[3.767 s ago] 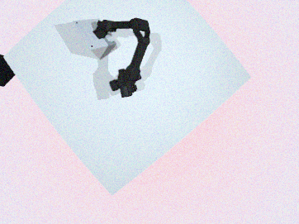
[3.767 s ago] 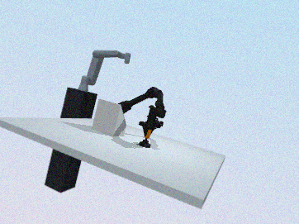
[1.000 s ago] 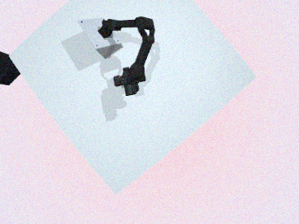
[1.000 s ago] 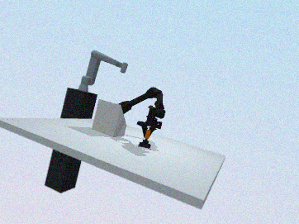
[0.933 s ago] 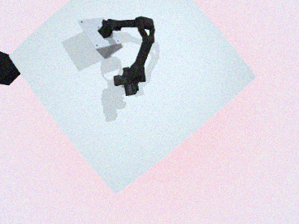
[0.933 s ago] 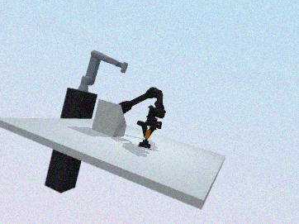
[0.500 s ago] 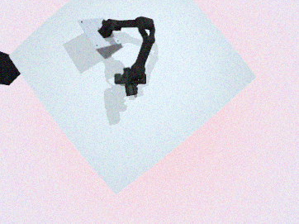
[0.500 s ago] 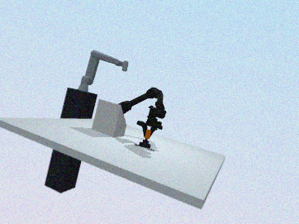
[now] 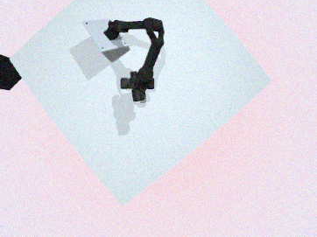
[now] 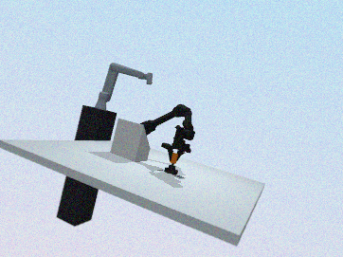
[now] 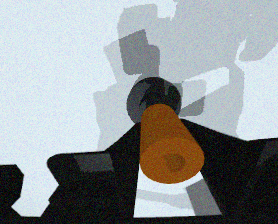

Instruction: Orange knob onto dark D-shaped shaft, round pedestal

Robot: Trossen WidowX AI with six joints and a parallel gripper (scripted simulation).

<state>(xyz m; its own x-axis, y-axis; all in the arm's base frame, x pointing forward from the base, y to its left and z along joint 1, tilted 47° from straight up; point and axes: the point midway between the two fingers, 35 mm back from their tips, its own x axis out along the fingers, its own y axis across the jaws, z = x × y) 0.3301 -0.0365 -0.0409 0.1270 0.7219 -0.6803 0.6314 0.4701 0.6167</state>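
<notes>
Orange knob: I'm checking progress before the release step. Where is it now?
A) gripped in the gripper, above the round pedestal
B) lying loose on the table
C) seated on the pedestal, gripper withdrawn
A: the orange knob sits between the gripper fingers, its far end over the round pedestal.
</notes>
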